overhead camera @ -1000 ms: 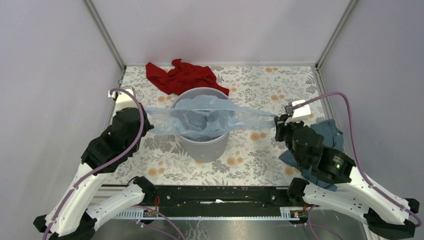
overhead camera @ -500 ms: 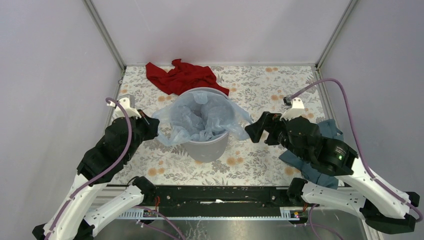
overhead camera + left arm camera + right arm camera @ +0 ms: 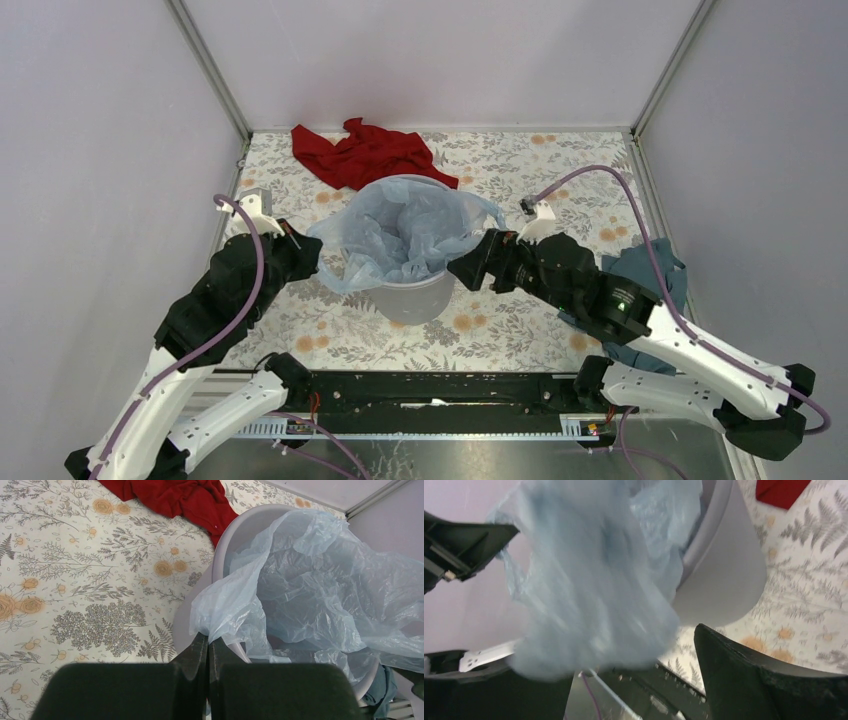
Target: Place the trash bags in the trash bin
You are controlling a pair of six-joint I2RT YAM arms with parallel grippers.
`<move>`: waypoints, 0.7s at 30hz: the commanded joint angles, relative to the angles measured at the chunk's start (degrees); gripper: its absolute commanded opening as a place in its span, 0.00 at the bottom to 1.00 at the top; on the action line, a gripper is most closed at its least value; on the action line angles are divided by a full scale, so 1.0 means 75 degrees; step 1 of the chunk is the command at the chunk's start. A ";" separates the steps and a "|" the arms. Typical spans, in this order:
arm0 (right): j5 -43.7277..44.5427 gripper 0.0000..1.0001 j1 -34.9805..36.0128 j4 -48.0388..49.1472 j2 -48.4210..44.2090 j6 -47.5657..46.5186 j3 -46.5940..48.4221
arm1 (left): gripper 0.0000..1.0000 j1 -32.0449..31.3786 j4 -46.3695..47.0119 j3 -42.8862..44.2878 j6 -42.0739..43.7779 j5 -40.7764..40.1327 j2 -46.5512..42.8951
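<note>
The pale blue trash bag lies crumpled in the grey trash bin, spilling over the rim on both sides. My left gripper is at the bin's left side, shut on a corner of the bag where it hangs over the rim. My right gripper stands open against the bin's right wall. Loose bag film hangs blurred in front of its wide-apart fingers, not pinched.
A red cloth lies behind the bin, touching its far rim. A dark teal cloth lies at the right under my right arm. Enclosure walls close in on the left, right and back; a black rail runs along the near edge.
My right gripper opened, let go of the bag's end and moved left to the bin. The bag, stretched across the bin before, slumped into it. My left gripper kept its hold.
</note>
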 commanded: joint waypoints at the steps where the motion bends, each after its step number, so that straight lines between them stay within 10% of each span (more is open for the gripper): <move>1: 0.1177 0.86 0.0007 0.1855 0.0239 -0.0777 0.0037 | 0.00 0.0043 0.0322 0.0241 0.0088 0.0050 -0.0027; 7: 0.2344 0.66 0.0007 0.2195 0.0620 -0.1121 0.0048 | 0.00 0.0043 0.0310 0.0338 0.0234 -0.0109 0.0024; 11: 0.2791 0.12 0.0006 0.1807 0.0696 -0.1009 0.0063 | 0.00 0.0043 0.0273 0.0437 0.0325 -0.0253 0.0031; 13: 0.2844 0.00 0.0007 0.1250 0.0658 -0.0760 0.0276 | 0.01 0.0043 -0.0016 0.0725 0.0264 -0.0510 0.0140; 21: 0.2326 0.00 0.0007 0.1120 -0.0021 0.1698 0.0437 | 0.85 0.0043 -0.1301 0.2244 -0.0898 0.1014 0.0863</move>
